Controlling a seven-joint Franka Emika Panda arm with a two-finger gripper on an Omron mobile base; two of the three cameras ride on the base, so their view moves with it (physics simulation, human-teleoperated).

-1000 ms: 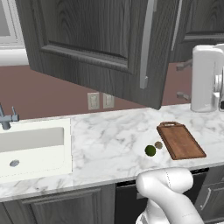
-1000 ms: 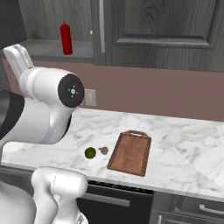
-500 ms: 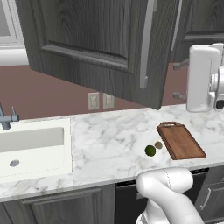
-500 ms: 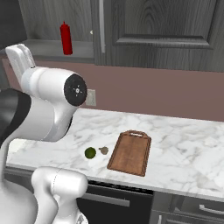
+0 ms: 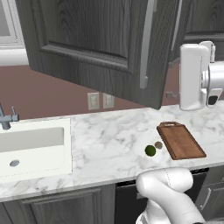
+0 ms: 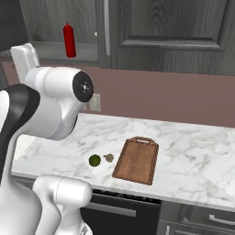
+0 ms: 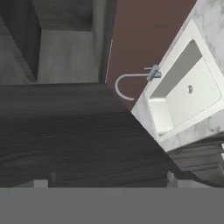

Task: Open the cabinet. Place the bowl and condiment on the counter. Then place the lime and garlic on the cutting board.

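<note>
A white robot arm rises in front of a white marble counter (image 5: 109, 140). On it, a dark green lime (image 6: 94, 160) lies just beside a tiny tan garlic (image 6: 109, 158), both near a reddish-brown cutting board (image 6: 137, 159) but not on it. Above, the dark grey cabinet (image 5: 100, 39) door stands swung open. A red condiment (image 6: 69, 40) bottle stands upright on its shelf. The gripper's opening cannot be told. Reaching in, the arm could strike the open door or topple the bottle
</note>
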